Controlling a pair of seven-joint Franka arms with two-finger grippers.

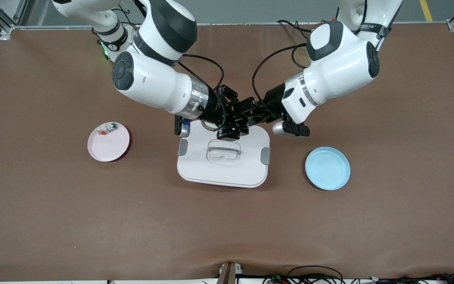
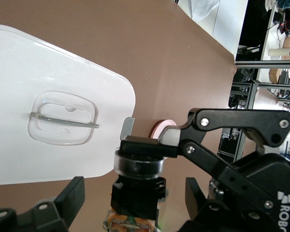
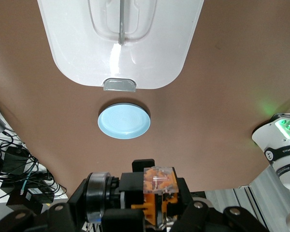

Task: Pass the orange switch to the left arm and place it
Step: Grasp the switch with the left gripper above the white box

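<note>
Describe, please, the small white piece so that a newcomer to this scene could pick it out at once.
Start at the large white box in the middle of the table, then look toward the left arm's side, where a pink plate lies. The small white piece sits on that plate near its rim, marked by red and green bits; the blue plate holds nothing.

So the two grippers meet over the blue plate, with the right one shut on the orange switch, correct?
Not over the blue plate. The front view shows the left gripper and right gripper, shut on the orange switch, meeting over the box.
</note>
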